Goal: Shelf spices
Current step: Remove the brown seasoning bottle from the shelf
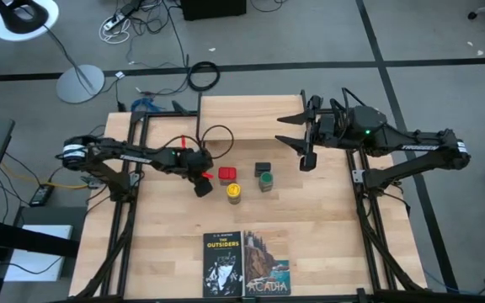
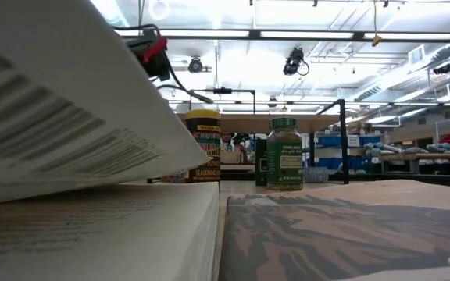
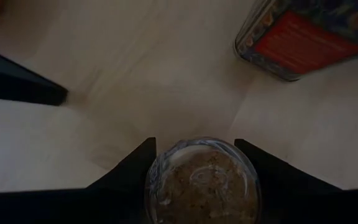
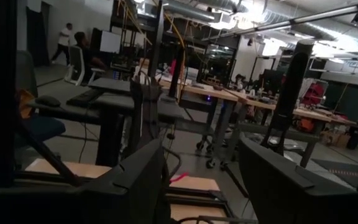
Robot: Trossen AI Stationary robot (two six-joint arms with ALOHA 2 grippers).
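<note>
**Left gripper** (image 1: 202,187): you have it low over the large wooden tabletop (image 1: 327,227), left of the spice group. In the left wrist view its fingers (image 3: 129,165) are closed at a medium width on a clear round glass jar (image 3: 202,186) with brownish contents. The arm hides this jar in the high view.

**Right gripper** (image 1: 281,130): raised at the right end of the shelf, jaws part open with nothing between them. Its wrist camera looks out into the room.

**Shelf**: you will find the low rack with a light wooden top board (image 1: 251,114) and thin black legs at the far side of the table. Its board is bare.

**Spices**, all on the tabletop near the middle:
- Red square tin (image 1: 226,174), just right of the left gripper.
- Yellow-lidded round jar (image 1: 234,193), upright, just in front of the red tin.
- Dark grey tin (image 1: 263,168), right of the red tin.
- Green-lidded round jar (image 1: 265,180), upright, just in front of the grey tin.

**Two paperback books** (image 1: 247,263): side by side at the near edge.
</note>
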